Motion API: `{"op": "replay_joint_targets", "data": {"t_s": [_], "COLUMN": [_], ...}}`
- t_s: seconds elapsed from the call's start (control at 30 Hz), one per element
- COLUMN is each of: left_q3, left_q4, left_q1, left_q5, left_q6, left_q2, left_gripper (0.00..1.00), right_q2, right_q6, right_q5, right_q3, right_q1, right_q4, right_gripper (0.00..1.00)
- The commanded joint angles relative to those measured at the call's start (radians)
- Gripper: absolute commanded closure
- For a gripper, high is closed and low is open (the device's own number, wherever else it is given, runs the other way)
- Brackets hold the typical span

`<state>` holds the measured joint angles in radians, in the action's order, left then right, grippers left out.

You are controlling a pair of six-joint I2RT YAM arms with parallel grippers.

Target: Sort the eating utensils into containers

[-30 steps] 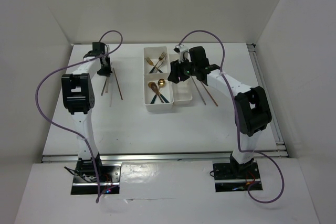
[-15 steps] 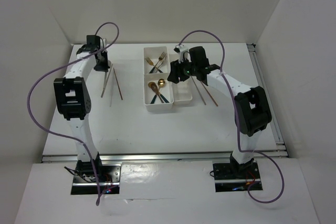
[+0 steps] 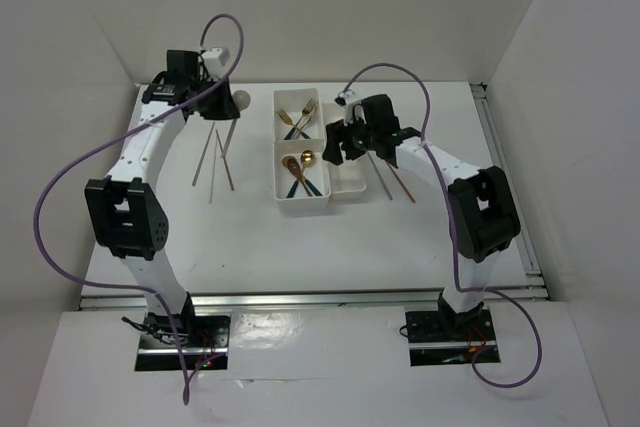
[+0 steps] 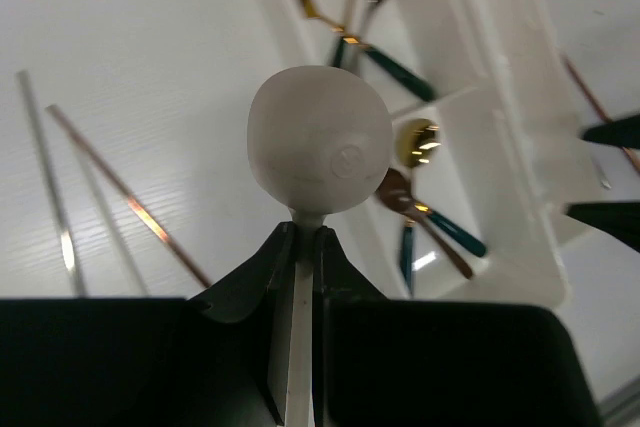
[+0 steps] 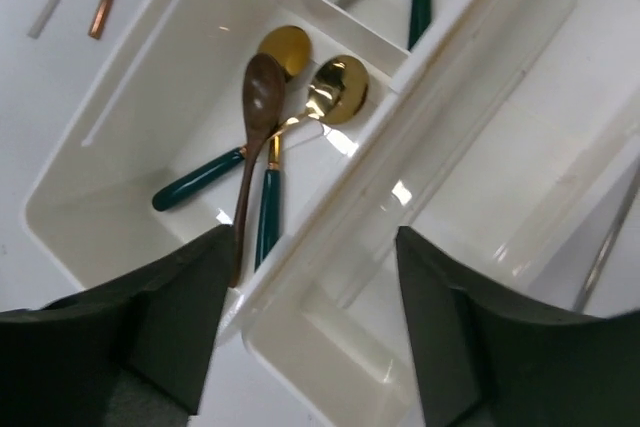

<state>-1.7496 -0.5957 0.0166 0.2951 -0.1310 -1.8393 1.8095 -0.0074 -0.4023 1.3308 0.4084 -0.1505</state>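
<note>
Left arm's reaching way out over the table. The left gripper [image 4: 303, 235] is clamped on a white spoon [image 4: 320, 137], round head sticking out past the fingertips. The right gripper [image 5: 310, 327] hangs jaws apart over the tray [image 5: 120, 127], with a brown spoon [image 5: 262, 97] and 2 gold spoons [image 5: 338, 87] just below-left.

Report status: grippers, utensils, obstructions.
Left gripper shut on white spoon, held above table. Right gripper open, hovering over tray, possibly in drop path. One chopstick binned, the rest on table.
</note>
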Motion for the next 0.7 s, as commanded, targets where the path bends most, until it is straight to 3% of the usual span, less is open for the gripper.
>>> {"op": "replay_joint_targets", "data": {"t_s": [0.0,0.03,0.1,0.33,0.67], "left_q3": [-0.010,-0.010,-0.010,0.067,0.117], "left_q4": [0.036,0.024,0.023,0.103,0.220], "left_q1": [0.084,0.117,0.149,0.296,0.370], "left_q5": [0.160,0.174,0.197,0.179,0.127], "left_q6": [0.011,0.001,-0.010,-0.010,0.024], "left_q2": [0.075,0.075,0.075,0.084,0.011], "left_gripper": [1.00,1.00,1.00,1.00,1.00], "right_q2": [-0.081,-0.090,-0.101,-0.130,-0.151], "right_q6": [-0.011,-0.011,-0.011,-0.002,0.018], "right_q5": [0.106,0.106,0.143,0.174,0.123], "right_q3": [-0.022,-0.022,-0.031,-0.021,-0.041], "right_q1": [-0.020,-0.035,-0.065,-0.210,-0.371], "right_q4": [0.032,0.020,0.020,-0.040,-0.084], "right_gripper": [0.23,0.16,0.13,0.11,0.11]}}
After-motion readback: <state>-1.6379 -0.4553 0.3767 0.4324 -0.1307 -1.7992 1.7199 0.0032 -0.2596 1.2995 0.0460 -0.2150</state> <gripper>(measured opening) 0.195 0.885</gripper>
